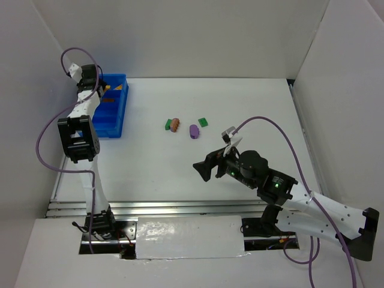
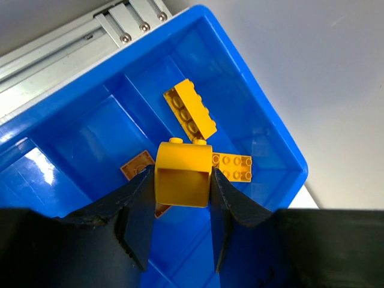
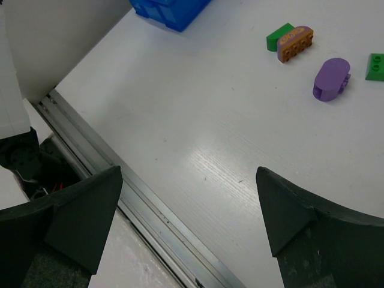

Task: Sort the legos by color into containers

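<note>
The left pincer [image 2: 181, 180] is clamped on a yellow block [image 2: 182, 174], one dark finger pressed to each of its flat sides, with two studs showing on the block's far edge. Directly beneath the pincer lies the blue bin [image 2: 90, 144], its floor cut by ridges into narrow compartments. Just beyond the held block a yellow brick [image 2: 190, 110] rests at a slant in one compartment, and a flat yellow plate [image 2: 233, 167] lies beside the pincer's finger in what looks like the same compartment. On the pincer's other side an orange-brown piece [image 2: 137, 165] is half hidden behind the finger (which compartment it lies in cannot be told). The right pincer [image 3: 189, 204] is spread wide and holds nothing, and it hangs over bare white surface [image 3: 210, 120], well apart from the bin. Ahead of it and well beyond its fingertips, a green block [image 3: 279, 37] touches a pinkish-brown piece [image 3: 295, 43] with studs along its side. A purple oval [image 3: 330, 78] lies near them on the surface, a little closer to the pincer. A second green block [image 3: 376, 66] sits just past the oval, cut off by the frame's edge.
</note>
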`<state>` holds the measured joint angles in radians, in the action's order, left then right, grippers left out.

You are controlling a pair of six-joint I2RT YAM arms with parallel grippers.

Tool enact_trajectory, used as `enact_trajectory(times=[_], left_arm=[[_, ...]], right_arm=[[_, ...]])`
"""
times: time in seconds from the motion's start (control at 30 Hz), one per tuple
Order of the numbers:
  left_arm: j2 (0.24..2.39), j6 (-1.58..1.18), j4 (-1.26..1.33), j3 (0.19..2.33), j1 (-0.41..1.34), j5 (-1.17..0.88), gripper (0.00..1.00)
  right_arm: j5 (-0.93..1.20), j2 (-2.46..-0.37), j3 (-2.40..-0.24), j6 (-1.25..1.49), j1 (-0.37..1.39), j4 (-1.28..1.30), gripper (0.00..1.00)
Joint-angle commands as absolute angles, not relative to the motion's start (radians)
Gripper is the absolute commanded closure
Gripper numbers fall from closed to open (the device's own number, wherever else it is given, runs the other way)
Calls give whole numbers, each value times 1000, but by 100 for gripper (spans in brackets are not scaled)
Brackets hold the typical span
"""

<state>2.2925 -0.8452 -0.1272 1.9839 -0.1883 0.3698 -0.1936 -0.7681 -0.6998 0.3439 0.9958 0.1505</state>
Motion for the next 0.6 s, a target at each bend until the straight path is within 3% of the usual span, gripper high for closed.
enact_trajectory(times=[0.0, 0.57], left_arm=[[2299, -861, -75, 2011, -195, 345, 100], [2322, -854, -57, 2014, -195, 275, 100]], right_arm=[[-183, -755, -701, 345, 992, 135, 0], [-161, -749, -693, 341, 992, 126, 0]])
